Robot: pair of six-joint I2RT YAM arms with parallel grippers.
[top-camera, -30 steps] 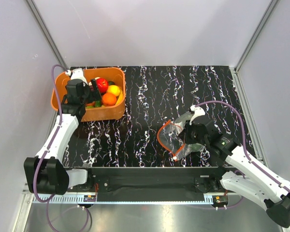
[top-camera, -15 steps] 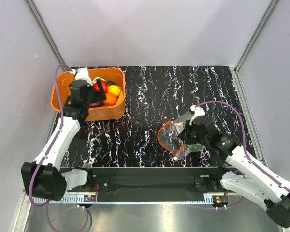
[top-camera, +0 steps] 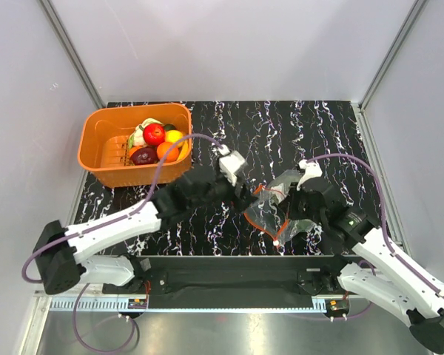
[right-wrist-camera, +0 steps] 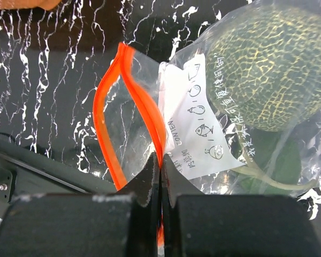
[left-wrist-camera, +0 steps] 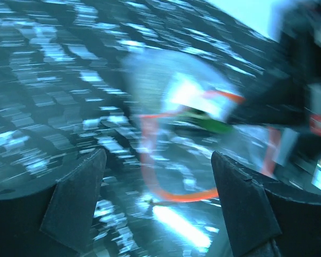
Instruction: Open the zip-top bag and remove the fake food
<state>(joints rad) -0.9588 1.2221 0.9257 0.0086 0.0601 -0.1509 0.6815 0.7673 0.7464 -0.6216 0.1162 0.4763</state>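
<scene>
The zip-top bag [top-camera: 270,218] lies at the table's front centre, its orange-red zip strip [right-wrist-camera: 107,107] gaping open. A white printed patch [right-wrist-camera: 195,128] shows on it. My right gripper [right-wrist-camera: 161,160] is shut on one side of the strip and also shows in the top view [top-camera: 287,213]. A green netted round piece [right-wrist-camera: 267,69] sits inside the bag. My left gripper [top-camera: 249,198] is open and empty just left of the bag's mouth; its blurred wrist view [left-wrist-camera: 158,160] faces the mouth. A red apple-like ball [top-camera: 154,134] and a maroon piece [top-camera: 144,155] lie in the orange basket.
The orange basket [top-camera: 103,133] stands at the back left and also holds orange and yellow fruit balls and a white garlic-like piece. Grey walls close the table on three sides. The right arm's cable loops above the bag.
My left arm has left the basket and swung right across the table to the bag's mouth. The right gripper keeps its hold on the zip strip, with the bag shifted slightly.
</scene>
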